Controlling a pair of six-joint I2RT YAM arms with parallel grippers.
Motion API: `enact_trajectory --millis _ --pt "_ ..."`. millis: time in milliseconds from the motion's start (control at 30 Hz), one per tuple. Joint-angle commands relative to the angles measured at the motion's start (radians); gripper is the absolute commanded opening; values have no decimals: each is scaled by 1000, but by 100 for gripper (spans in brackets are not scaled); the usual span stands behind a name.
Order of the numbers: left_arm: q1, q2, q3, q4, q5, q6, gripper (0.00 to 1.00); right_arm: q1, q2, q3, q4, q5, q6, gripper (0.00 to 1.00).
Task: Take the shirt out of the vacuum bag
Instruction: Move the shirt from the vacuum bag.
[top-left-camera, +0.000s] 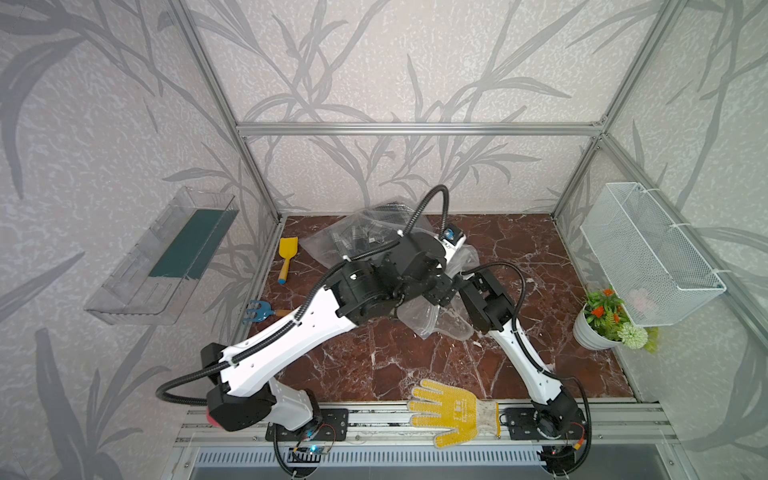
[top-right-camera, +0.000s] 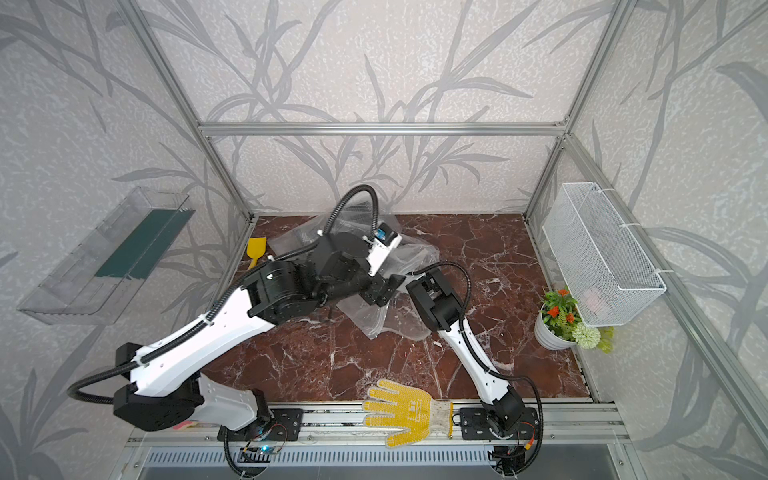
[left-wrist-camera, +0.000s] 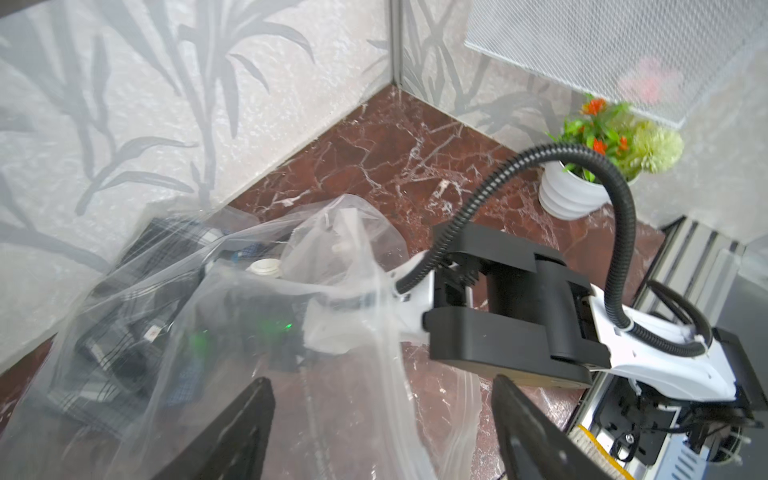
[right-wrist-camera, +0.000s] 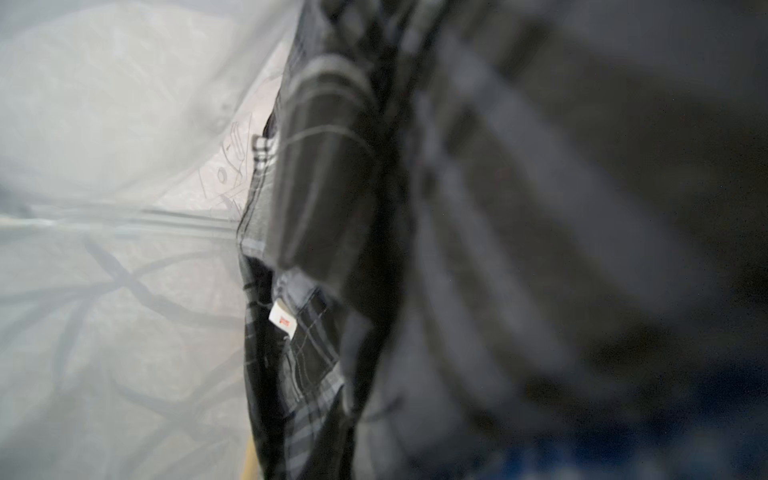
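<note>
1. A yellow-dotted work glove (top-left-camera: 453, 411) lies flat on the front rail, between the two arm bases.
2. Beyond the rail is the surface (top-left-camera: 374, 361), red-brown with white veins.
3. The vacuum bag (top-left-camera: 436, 326) lies crumpled on the surface. It runs from mid-surface to the back wall, and both top views show its near end under the two wrists.
4. The left end effector (left-wrist-camera: 382, 380) is above the near end of the bag with its jaws spread wide. Clear film lies between and below the fingers. Whether either finger touches the film cannot be told.
5. The right arm (top-left-camera: 490, 307) reaches into the bag from the right side. The right end effector (left-wrist-camera: 249, 332) is inside the bag and shows only as a dark shape through the film. Its jaws are slightly open and closing. The fingers are hidden, so whether they pinch fabric cannot be told.
6. The shirt (right-wrist-camera: 316, 208), a dark plaid, is inside the bag in its far half. It fills the right wrist view at close range, with a small white label (right-wrist-camera: 282, 323) showing.
7. A round white valve (left-wrist-camera: 264, 268) sits on the upper film, between the shirt and the right wrist.
8. A yellow scoop (top-left-camera: 287, 257) lies near the bag's far left corner. A potted plant (top-left-camera: 602, 320) stands at the right edge.
</note>
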Motion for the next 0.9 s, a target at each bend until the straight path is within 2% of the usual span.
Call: enact_trajectory --millis 0,33,167,267,367,467,567,667,767,867 --pt "159 -120 -100 21 52 -57 84 -31 39 -3 -123 19 -32 4" --pt "229 -143 -149 41 72 -75 84 -36 25 -6 -148 8 -55 0" --pt "480 -181 -310 117 153 -152 82 -56 -77 -72 -231 -24 -143 0" --pt "632 -154 -400 195 188 -208 75 -78 -150 -143 -258 -55 -191 0" --pt "755 -77 -467 297 226 -275 63 -97 -197 -197 -277 -108 -218 0" --pt "811 45 -477 363 242 -320 45 -102 -237 -249 -302 -133 -254 0" --pt "839 198 -399 330 247 -332 20 -116 -281 -299 -331 -157 -286 0" --pt "871 324 -362 366 263 -365 2 -127 -331 -365 -338 -165 -317 0" --pt "899 443 -303 354 234 -397 0 -139 -355 -384 -370 -193 -357 0" --pt "909 546 -189 253 134 -411 0 -150 -381 -413 -379 -203 -380 0"
